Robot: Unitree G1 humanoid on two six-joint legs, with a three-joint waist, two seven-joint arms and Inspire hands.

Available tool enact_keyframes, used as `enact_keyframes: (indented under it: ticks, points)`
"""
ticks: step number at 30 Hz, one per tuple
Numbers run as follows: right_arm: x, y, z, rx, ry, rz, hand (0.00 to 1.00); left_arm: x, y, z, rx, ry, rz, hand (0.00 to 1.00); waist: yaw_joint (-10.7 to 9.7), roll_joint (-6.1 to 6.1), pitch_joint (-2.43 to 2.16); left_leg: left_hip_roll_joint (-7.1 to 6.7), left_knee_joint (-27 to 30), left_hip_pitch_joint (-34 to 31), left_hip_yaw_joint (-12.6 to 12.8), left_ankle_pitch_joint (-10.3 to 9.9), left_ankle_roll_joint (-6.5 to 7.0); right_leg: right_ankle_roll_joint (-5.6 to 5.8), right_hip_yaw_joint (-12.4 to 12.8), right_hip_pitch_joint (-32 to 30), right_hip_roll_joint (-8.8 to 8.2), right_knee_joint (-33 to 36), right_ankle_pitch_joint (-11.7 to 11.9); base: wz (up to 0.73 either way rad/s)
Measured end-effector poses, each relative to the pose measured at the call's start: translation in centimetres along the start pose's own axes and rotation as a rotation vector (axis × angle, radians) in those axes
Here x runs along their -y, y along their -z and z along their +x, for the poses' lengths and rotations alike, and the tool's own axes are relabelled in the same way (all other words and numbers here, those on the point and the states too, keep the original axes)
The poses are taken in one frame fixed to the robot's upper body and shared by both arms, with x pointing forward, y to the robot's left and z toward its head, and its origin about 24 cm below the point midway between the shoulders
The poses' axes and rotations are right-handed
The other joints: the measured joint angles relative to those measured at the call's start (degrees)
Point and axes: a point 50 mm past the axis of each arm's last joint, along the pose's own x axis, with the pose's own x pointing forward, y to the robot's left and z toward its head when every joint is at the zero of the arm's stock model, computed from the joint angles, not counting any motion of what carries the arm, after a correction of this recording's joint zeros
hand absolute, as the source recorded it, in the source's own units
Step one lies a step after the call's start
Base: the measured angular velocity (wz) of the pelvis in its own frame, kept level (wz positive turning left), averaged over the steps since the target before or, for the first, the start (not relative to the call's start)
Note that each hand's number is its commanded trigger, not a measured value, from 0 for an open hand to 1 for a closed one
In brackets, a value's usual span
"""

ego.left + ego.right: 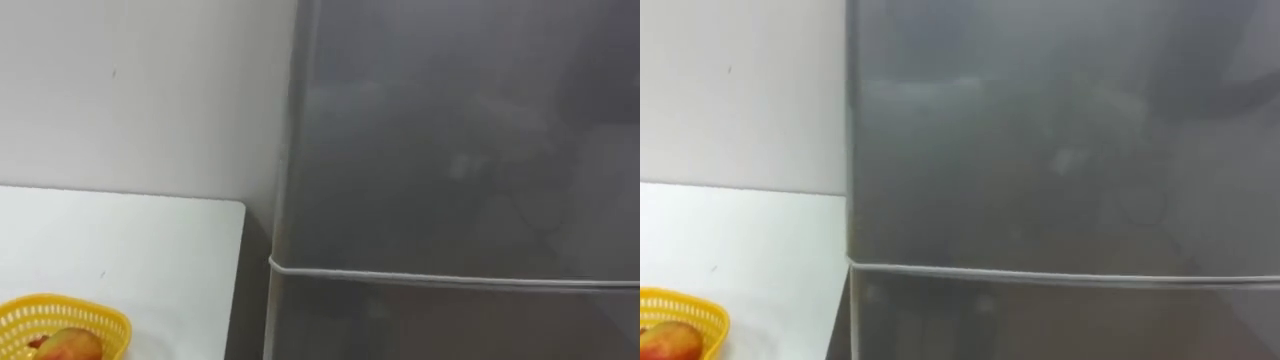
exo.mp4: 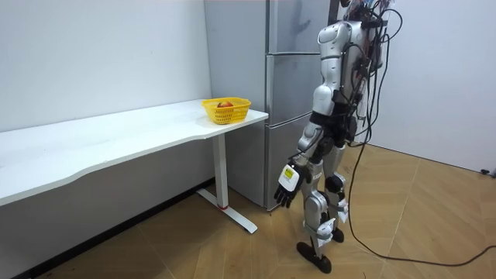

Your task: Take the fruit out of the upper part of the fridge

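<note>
Left robot hand (image 2: 287, 184) hangs by the thigh in the room view, fingers loose, holding nothing. Eye views catch the fridge (image 1: 450, 150) up close, both doors closed, yellow basket (image 1: 60, 318) on the table (image 1: 150, 250) beside it.

The fridge (image 1: 450, 150) is cut off by the top, right and bottom edges of the eye views; its shut doors hide the interior. At lower left, the yellow basket (image 1: 105, 330) is cropped. Its fruit (image 1: 68, 346), partly cut off, cannot be identified.
</note>
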Motion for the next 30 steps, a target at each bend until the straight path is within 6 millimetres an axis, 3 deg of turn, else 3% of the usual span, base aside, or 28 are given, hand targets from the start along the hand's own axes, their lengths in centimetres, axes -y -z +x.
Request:
enact_keyframes:
  ticks: [5, 10, 11, 13, 16, 19, 22, 25, 30]
  points:
    - [2.1, 4.6, -5.8, -0.396, -0.026, -0.129, 0.00, 0.9, 0.1, -0.1, -0.014, -0.016, -0.018, 0.00, 0.0, 1.01, 0.02, 0.01, -0.3, 0.3, 0.8, 0.0, 0.02, 0.02, 0.9, -0.5, 0.11, 0.8, -0.3, -0.10]
    - [3.7, 7.3, -14.2, -0.786, -0.141, -0.278, 0.00, 1.8, 0.2, -0.1, -0.039, 0.007, -0.022, 0.00, 0.1, 3.25, 0.16, 0.04, -0.5, 0.5, 1.0, -0.1, 0.16, 0.04, 1.0, -0.5, 0.09, 0.5, -0.3, -0.02]
    - [3.9, 7.6, -15.3, -0.823, -0.173, -0.302, 0.00, 1.8, 0.2, -0.2, -0.043, 0.007, -0.023, 0.00, 0.1, 3.22, 0.23, 0.04, -0.5, 0.5, 1.0, -0.1, 0.17, 0.05, 1.1, -0.4, 0.08, 0.5, -0.3, 0.00]
    - [4.7, 7.8, -20.0, -1.012, -0.316, -0.367, 0.00, 2.0, 0.4, -0.2, -0.055, 0.007, -0.045, 0.00, 0.4, 3.86, -0.03, 0.06, -0.8, 0.7, 1.1, -0.1, 0.17, 0.03, 1.4, -0.4, 0.09, 0.5, -0.4, 0.00]
    - [6.0, 7.4, -24.7, -1.164, -0.528, -0.434, 0.00, 2.6, 1.0, -0.4, -0.068, 0.021, -0.051, 0.00, 0.5, 4.69, -0.05, 0.05, -0.7, 0.7, 1.6, -0.1, 0.16, 0.03, 1.3, -0.4, 0.04, 0.6, -0.7, 0.02]
    - [8.3, 6.4, -30.4, -1.389, -0.779, -0.526, 0.00, 3.2, 1.3, -0.6, -0.083, 0.050, -0.052, 0.00, 1.1, 4.85, -0.01, 0.10, -0.9, 1.4, 1.7, -0.1, 0.16, -0.10, 1.1, -0.2, -0.36, 0.6, -1.2, 0.02]
    - [10.5, 5.8, -33.2, -1.516, -0.965, -0.581, 0.00, 3.3, 1.3, -0.6, -0.084, 0.056, -0.063, 0.00, 1.8, 4.76, 0.01, -0.07, -0.9, 1.9, 1.8, -0.1, 0.15, 0.06, 0.9, 0.4, -0.56, 0.8, -1.8, 0.06]
    - [11.5, 5.0, -35.0, -1.607, -1.130, -0.581, 0.00, 3.5, 1.1, -0.6, -0.086, 0.070, -0.063, 0.00, 2.3, 5.08, 0.27, -0.17, -0.9, 2.0, 2.2, -0.1, 0.16, 0.17, 1.0, 0.5, -0.69, 0.6, -1.9, 0.00]
    - [12.3, 3.4, -37.3, -1.730, -1.363, -0.566, 0.00, 4.0, 1.0, -0.6, -0.111, 0.093, -0.054, 0.00, 2.6, 5.06, 0.29, -0.45, -0.9, 2.1, 2.0, -0.1, 0.17, 0.35, 0.9, 0.7, -0.94, 0.6, -1.8, 0.01]
